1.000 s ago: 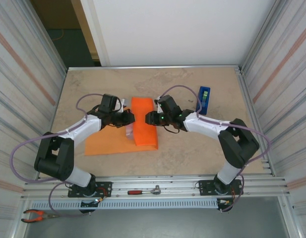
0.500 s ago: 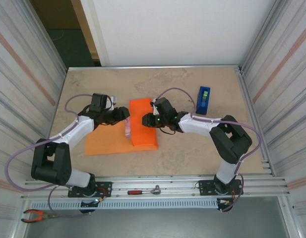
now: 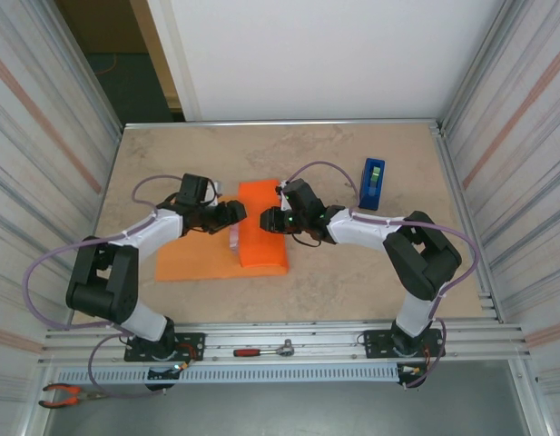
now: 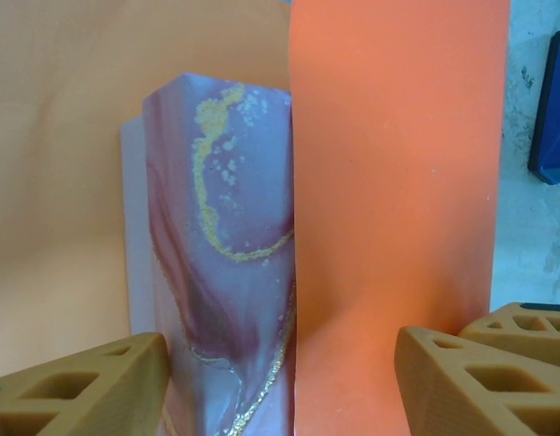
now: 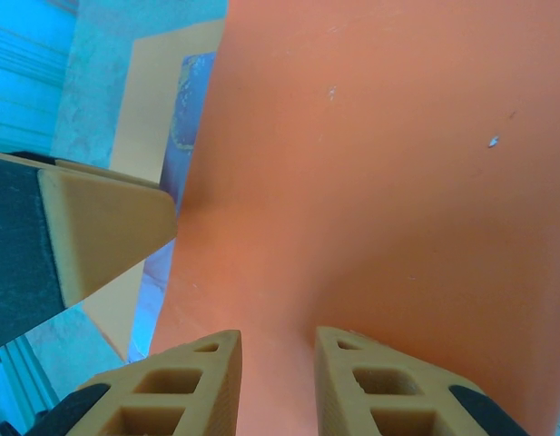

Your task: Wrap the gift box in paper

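Left hand [image 4: 281, 350] hangs open astride the box [image 4: 221, 254]. Right hand [image 5: 278, 338] sits nearly closed against the paper [image 5: 379, 182]; whether it pinches, I cannot tell. Thin and crease-prone, I'd judge: take its free edge.

This is looking like a robotics lab test cell rather than a home or shop. Two robot arms, the left arm [image 3: 125, 300] and the right arm [image 3: 425, 272], are sitting bolted to an aluminium rail [image 3: 307, 338] along the near edge of a beige mottled table [image 3: 171, 154]. Striped curtains are closing in the left side [image 3: 44, 136] and the right side [image 3: 525, 136], and a plain white board [image 3: 307, 54] is standing at the far end. Purple cables [image 3: 30, 282] are looping off the arms. A red-handled ratchet [image 3: 264, 350] is lying on the near rail, and orange-handled pliers [image 3: 71, 394] are lying at the near left.
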